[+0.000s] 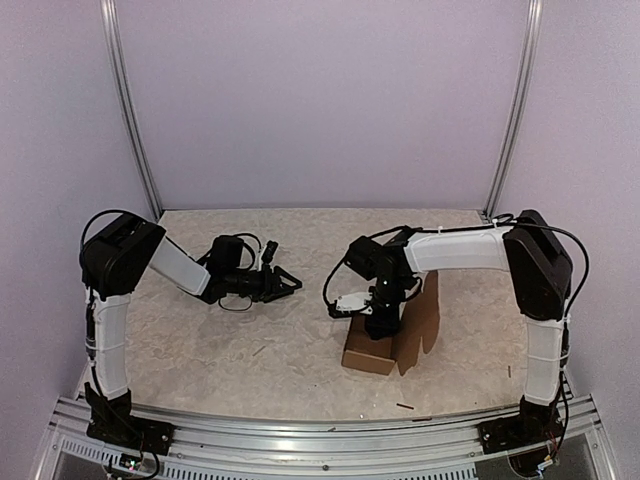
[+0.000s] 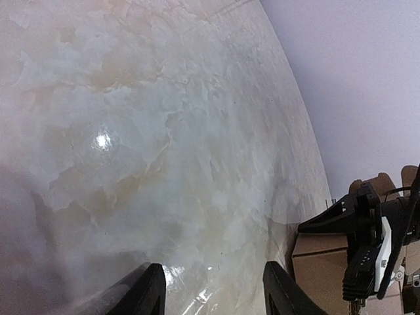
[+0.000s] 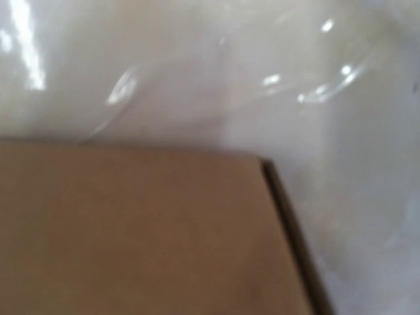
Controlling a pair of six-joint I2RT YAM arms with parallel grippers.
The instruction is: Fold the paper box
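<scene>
The paper box [image 1: 372, 352] is brown cardboard and lies right of the table's middle, with one panel [image 1: 426, 308] standing up on its right side. My right gripper [image 1: 381, 318] points down onto the box top; its fingers are hidden against the cardboard. In the right wrist view the box's flat panel [image 3: 138, 230] fills the lower left and no fingers show. My left gripper [image 1: 288, 283] hovers to the left of the box, open and empty. In the left wrist view my left gripper [image 2: 215, 295] has only table between its fingers, and the box [image 2: 325, 262] lies at the lower right under the right gripper [image 2: 367, 252].
Small dark scraps lie on the marbled table: one [image 1: 260, 350] at centre left, one [image 1: 405, 406] near the front rail, one [image 1: 508, 371] at the right. Plain walls close in the back and sides.
</scene>
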